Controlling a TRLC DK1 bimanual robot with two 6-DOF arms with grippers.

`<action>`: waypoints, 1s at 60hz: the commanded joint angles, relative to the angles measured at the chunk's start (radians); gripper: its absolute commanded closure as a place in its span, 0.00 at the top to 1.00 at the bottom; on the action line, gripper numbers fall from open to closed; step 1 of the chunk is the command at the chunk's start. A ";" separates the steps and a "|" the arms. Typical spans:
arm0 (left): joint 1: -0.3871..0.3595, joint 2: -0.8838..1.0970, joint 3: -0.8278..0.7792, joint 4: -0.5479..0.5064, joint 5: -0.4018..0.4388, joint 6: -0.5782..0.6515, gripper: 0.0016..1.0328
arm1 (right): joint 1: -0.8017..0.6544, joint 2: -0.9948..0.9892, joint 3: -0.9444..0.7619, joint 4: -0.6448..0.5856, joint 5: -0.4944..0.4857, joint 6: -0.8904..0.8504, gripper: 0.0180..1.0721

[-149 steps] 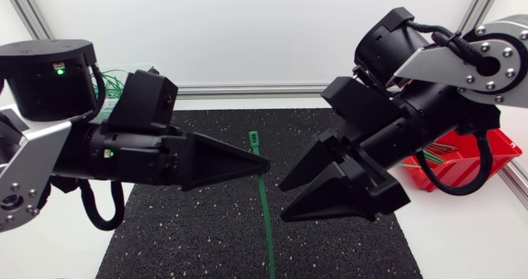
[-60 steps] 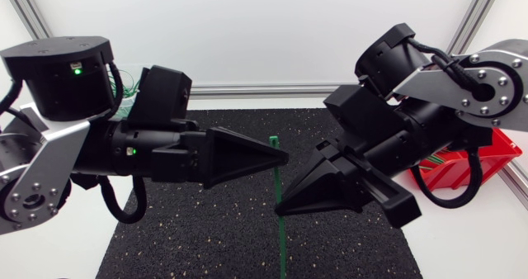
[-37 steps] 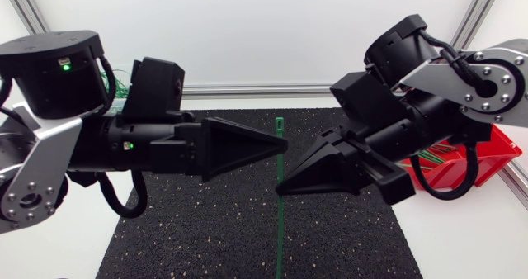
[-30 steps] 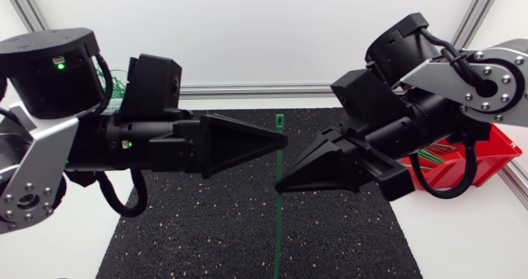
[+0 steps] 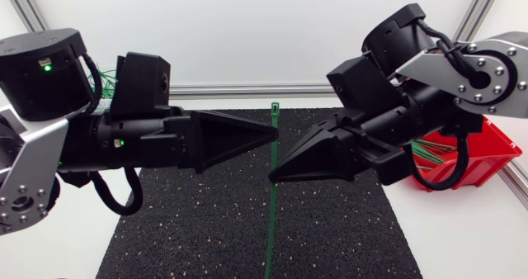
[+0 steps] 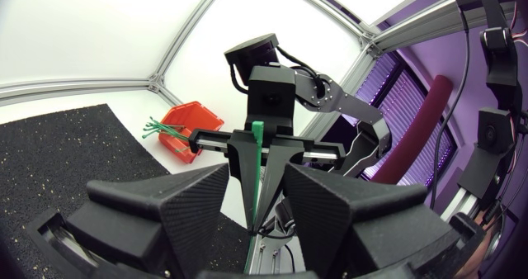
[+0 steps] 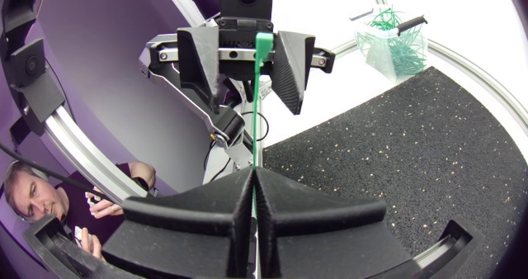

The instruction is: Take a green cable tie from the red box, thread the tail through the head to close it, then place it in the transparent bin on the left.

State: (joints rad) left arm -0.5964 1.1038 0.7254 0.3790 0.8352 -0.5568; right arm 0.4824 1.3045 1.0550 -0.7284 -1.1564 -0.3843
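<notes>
Our tie [image 5: 271,217] stands upright over the mat [image 5: 190,229], between the arms; our right gripper [image 5: 273,178] pinches its strap, jaws almost together; our left gripper [image 5: 275,133] gapes wide, fingers either side of the tie's head, not touching; the red box [image 5: 488,155] sits beside our right arm.

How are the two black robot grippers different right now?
The left black wedge-fingered gripper is open either side of the green plastic cable tie; the right black wedge-fingered gripper is shut on it. The left is by the tie's head, the right further down the strap. Both point at each other.
</notes>
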 commanded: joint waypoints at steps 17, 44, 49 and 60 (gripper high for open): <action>-0.013 0.010 -0.003 0.017 -0.008 -0.028 0.45 | 0.001 0.038 0.014 0.007 -0.017 0.024 0.05; -0.008 0.024 -0.001 0.017 -0.013 -0.029 0.14 | -0.002 0.032 0.002 0.007 -0.020 0.019 0.05; -0.008 0.025 0.002 0.017 -0.013 -0.031 0.14 | -0.002 0.032 0.000 0.007 -0.020 0.018 0.05; 0.001 0.025 0.006 0.018 -0.015 -0.037 0.06 | 0.002 0.032 -0.004 0.012 -0.020 0.018 0.05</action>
State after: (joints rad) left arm -0.6029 1.1156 0.7254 0.3798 0.8276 -0.5755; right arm 0.4824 1.3300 1.0550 -0.7277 -1.1675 -0.3809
